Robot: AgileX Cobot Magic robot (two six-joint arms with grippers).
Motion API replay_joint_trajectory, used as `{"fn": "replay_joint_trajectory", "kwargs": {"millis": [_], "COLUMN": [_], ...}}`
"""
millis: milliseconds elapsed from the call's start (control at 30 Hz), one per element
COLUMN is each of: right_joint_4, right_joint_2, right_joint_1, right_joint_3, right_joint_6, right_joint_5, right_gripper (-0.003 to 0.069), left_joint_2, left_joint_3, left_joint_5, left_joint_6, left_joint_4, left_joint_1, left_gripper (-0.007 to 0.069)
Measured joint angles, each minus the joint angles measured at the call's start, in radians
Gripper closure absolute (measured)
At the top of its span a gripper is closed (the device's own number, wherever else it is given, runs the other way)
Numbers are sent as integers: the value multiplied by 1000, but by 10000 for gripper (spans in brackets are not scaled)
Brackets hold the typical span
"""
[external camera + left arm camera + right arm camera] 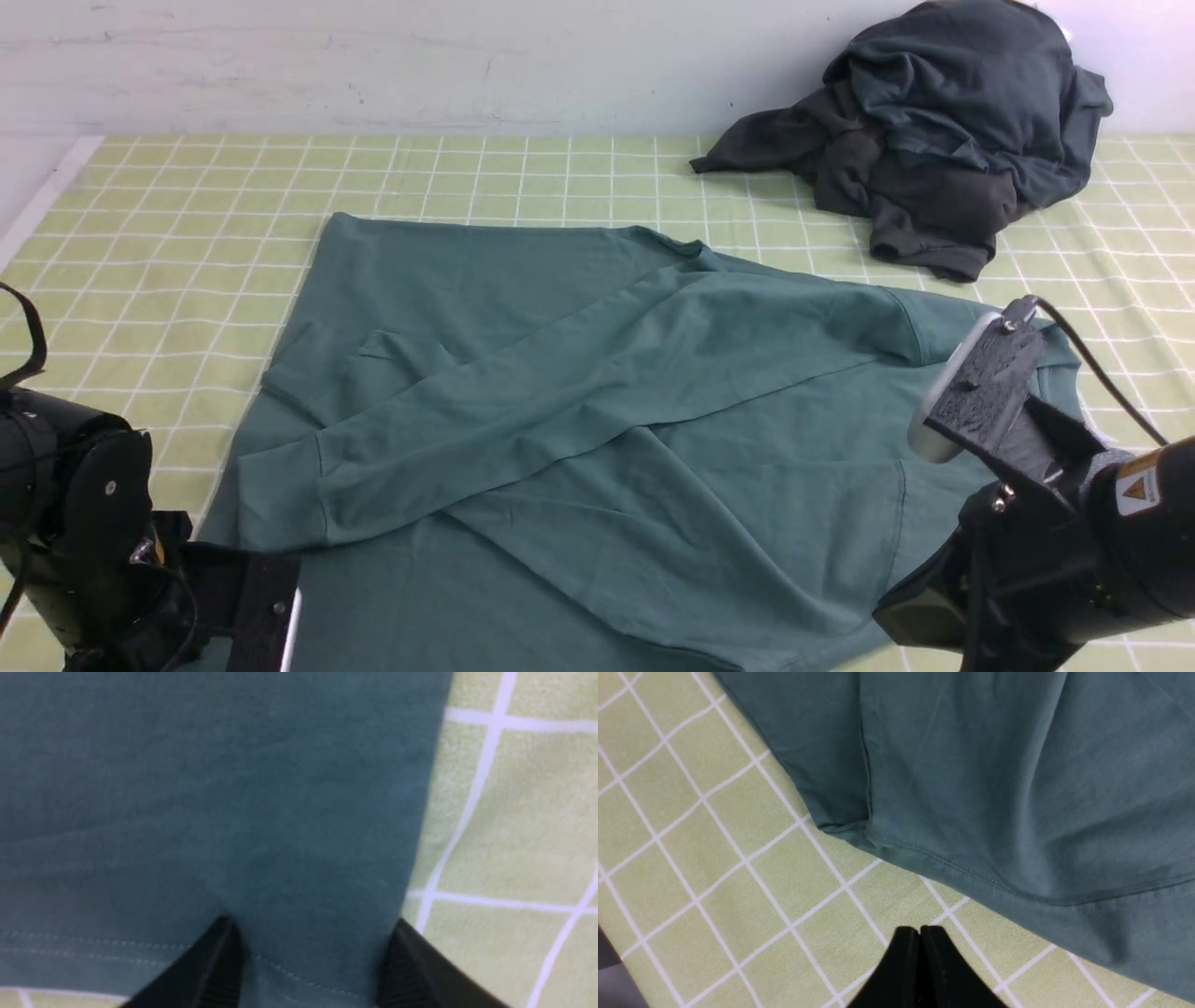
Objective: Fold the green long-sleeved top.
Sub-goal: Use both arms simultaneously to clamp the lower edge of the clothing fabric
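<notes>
The green long-sleeved top lies spread on the checked tablecloth, with both sleeves folded across its body; one cuff lies near the front left. My left gripper is open and low over the top's stitched hem at its near left corner. One finger rests on the fabric and the other is at the fabric's side edge. My right gripper is shut and empty, over bare tablecloth just short of the top's shoulder at the near right corner. The neck label is hidden.
A heap of dark charcoal and slate-grey garments lies at the back right against the wall. The yellow-green checked tablecloth covers the table. The table's left edge runs along the far left.
</notes>
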Motion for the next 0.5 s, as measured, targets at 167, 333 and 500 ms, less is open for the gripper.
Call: {"fn": "replay_joint_trajectory", "kwargs": {"millis": [167, 333, 500], "right_joint_4": [10, 27, 25], "right_joint_2": [0, 0, -13], "right_joint_1": [0, 0, 0], "right_joint_3": [0, 0, 0], "right_joint_6": [-14, -22, -35], "right_joint_5": [0, 0, 1], "right_gripper": [673, 673, 673], "left_joint_2": [-35, -125, -182], "left_joint_3": [6, 8, 8], "left_joint_5": [12, 23, 23], "left_joint_6": [-42, -57, -141], "left_joint_4": [19, 3, -16], "left_joint_1": [0, 0, 0], "left_gripper": [510, 608, 608]}}
